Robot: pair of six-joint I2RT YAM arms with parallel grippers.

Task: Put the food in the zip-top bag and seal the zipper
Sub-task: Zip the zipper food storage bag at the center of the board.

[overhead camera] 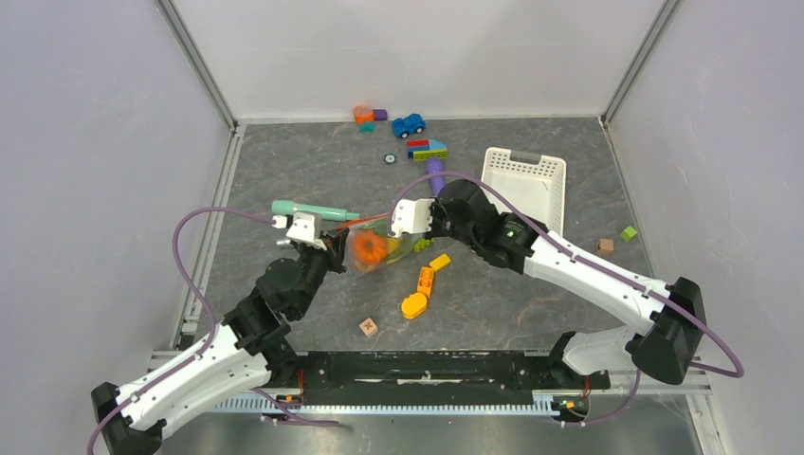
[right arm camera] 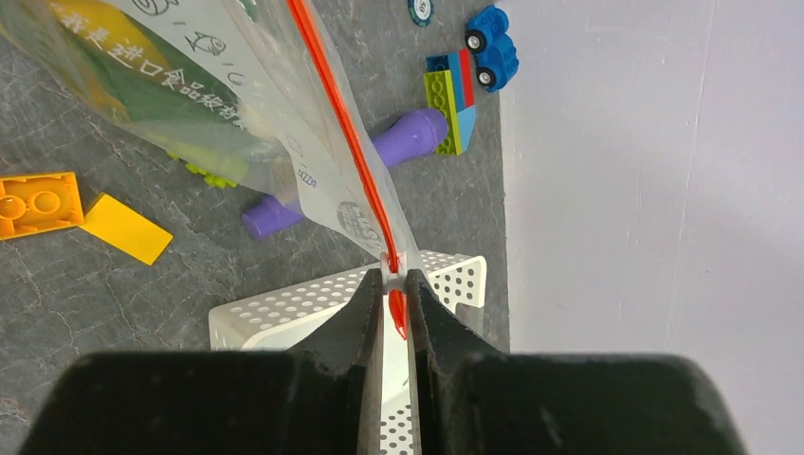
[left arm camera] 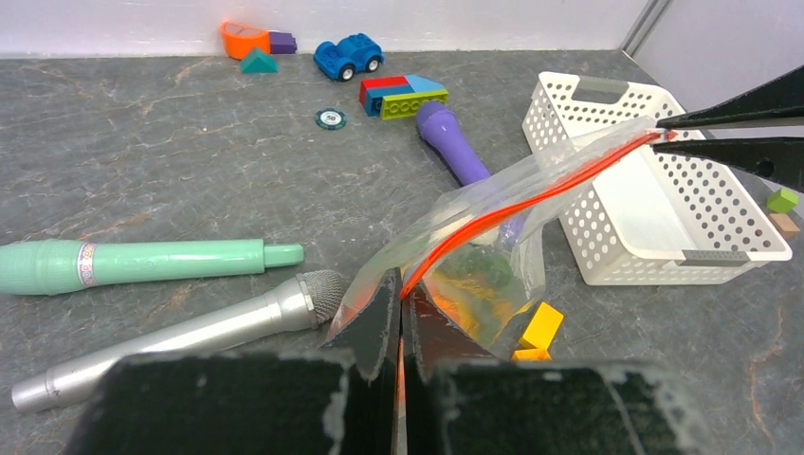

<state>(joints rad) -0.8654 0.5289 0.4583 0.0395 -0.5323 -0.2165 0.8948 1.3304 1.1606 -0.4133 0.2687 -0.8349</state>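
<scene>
Clear zip-top bag, orange toy pumpkin inside, is hanging over the grey surface between left hand and right hand. Left wrist: fingers are pinching one end of the orange-red zipper strip. Right wrist: fingers are clamping the other end.

Clear zip-top bag with orange-red zipper; white perforated basket.

Food in bag, left of basket

2 white-and-black arms, looping purple cables
</scene>
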